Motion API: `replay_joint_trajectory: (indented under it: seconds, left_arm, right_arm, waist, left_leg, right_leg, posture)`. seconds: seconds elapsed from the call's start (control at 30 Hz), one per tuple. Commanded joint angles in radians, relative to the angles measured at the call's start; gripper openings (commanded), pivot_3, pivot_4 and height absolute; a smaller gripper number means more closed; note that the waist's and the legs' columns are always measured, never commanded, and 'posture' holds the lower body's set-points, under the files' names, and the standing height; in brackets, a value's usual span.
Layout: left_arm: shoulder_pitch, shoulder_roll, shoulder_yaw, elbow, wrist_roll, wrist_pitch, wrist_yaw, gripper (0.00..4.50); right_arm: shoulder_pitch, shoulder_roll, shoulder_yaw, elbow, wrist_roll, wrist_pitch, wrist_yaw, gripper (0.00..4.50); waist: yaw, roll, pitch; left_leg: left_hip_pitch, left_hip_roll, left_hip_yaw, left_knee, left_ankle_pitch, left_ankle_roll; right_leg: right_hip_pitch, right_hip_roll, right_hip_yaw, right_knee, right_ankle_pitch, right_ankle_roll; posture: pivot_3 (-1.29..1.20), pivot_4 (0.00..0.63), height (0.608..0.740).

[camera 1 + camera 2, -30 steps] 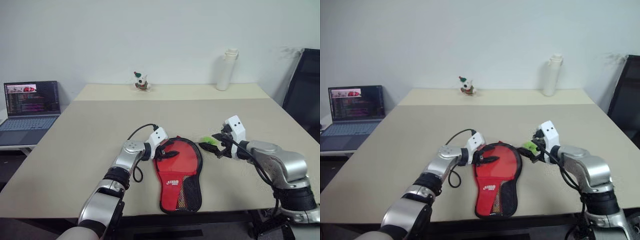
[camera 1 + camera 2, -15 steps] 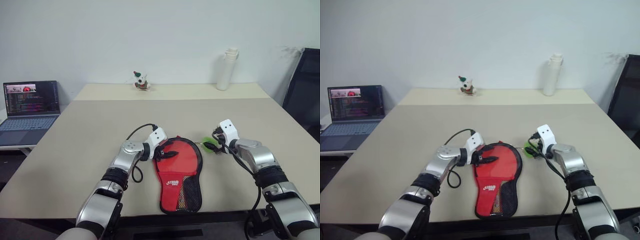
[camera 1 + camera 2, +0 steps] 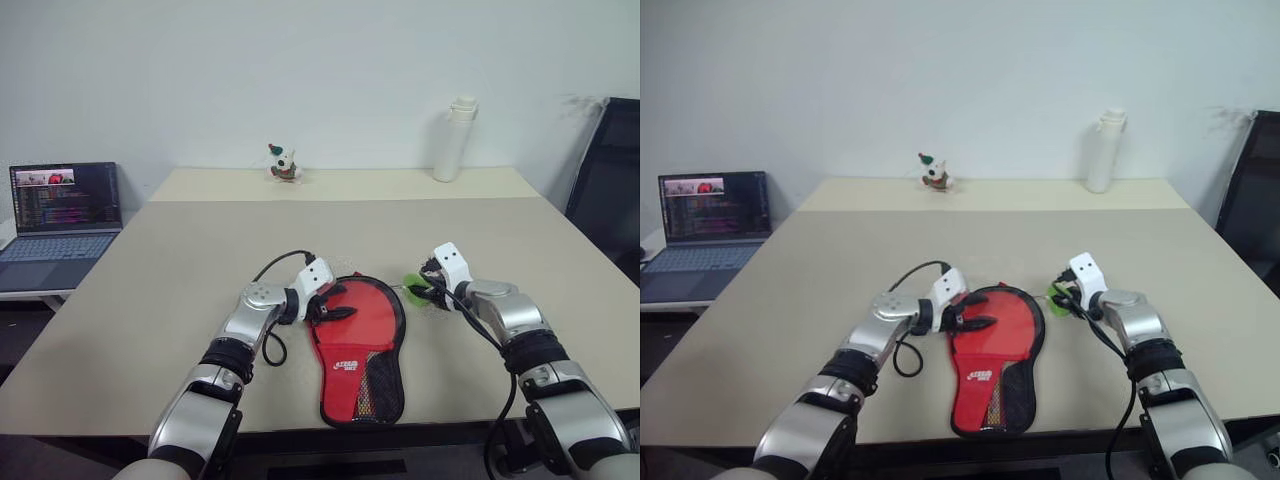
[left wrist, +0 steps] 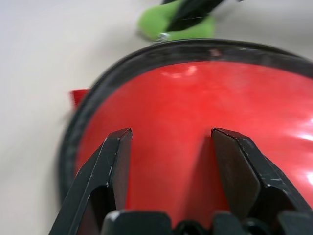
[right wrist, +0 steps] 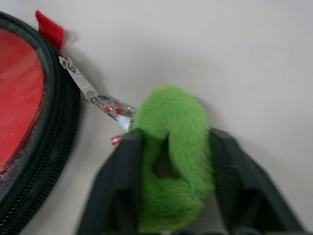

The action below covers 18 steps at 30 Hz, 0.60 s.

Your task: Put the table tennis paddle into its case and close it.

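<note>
Right wrist view: fingers clamped on the green ball

Right wrist view shows the right gripper (image 5: 171,196) with both black fingers (image 5: 122,176) pressed against the sides of the fuzzy green ball (image 5: 171,132), which is squeezed between them. A short metal chain (image 5: 110,105) links the ball to the zip pull (image 5: 78,81) on the black edge of the case (image 5: 29,98). A small red tab (image 5: 49,29) projects from the case rim beside the zip.

Head views place the case (image 3: 358,340) flat on the table (image 3: 180,260), red side up, round end away from the robot and narrow end toward the near table edge. The ball lies just off the right rim of the round end.

Left gripper (image 4: 171,142) rests over the left part of the round end, fingers (image 4: 117,161) spread moderately wide above the red surface and holding nothing. Whether the pads touch the surface cannot be told.

Paddle: not distinguishable from the red face of the case.

Far table edge: a small figurine (image 3: 283,163) and a white bottle (image 3: 454,138). A laptop (image 3: 62,215) stands open to the left
</note>
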<state>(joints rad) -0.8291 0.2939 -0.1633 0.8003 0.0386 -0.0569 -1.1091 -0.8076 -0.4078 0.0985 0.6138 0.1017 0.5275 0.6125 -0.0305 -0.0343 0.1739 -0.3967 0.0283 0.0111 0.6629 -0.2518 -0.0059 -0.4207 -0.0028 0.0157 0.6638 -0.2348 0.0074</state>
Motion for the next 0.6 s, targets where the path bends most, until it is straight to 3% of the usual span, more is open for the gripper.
replay_joint_trajectory:
  seconds: [0.03, 0.1, 0.33, 0.6]
  left_arm:
    - [0.023, 0.015, -0.043, -0.021, 0.004, 0.02, -0.071, 2.81]
    - [0.025, 0.019, -0.051, -0.024, 0.003, 0.032, -0.091, 2.81]
    - [0.029, 0.033, -0.086, 0.024, 0.029, 0.026, -0.14, 2.81]
    - [0.047, 0.022, -0.111, 0.011, 0.027, 0.048, -0.169, 2.81]
  right_arm:
    - [0.019, -0.001, -0.008, -0.031, -0.006, 0.03, 0.001, 0.43]
    - [0.025, -0.003, -0.009, -0.05, -0.006, 0.041, 0.001, 0.07]
    - [0.083, -0.096, -0.013, -0.245, -0.002, 0.138, 0.042, 0.07]
    - [0.267, -0.284, -0.023, -0.566, 0.018, 0.274, 0.14, 0.07]
  waist:
    - [0.0, 0.0, 0.0]
    - [0.0, 0.0, 0.0]
    - [0.002, 0.0, 0.0]
    - [0.008, 0.004, -0.003]
  left_leg:
    - [0.0, 0.0, 0.0, 0.0, 0.0, 0.0]
    - [0.0, 0.0, 0.0, 0.0, 0.0, 0.0]
    - [-0.001, 0.0, 0.0, 0.0, 0.0, 0.0]
    - [-0.001, -0.001, 0.0, 0.0, 0.0, 0.0]
  right_leg:
    - [0.0, 0.0, 0.0, 0.0, 0.0, 0.0]
    - [0.0, 0.0, 0.0, 0.0, 0.0, 0.0]
    - [0.0, 0.0, 0.0, -0.001, 0.0, 0.0]
    - [0.0, 0.0, 0.0, -0.001, -0.003, 0.005]
  posture:
    - [0.0, 0.15, 0.74]
    - [0.0, 0.15, 0.74]
    - [0.0, 0.15, 0.74]
    - [0.0, 0.15, 0.74]
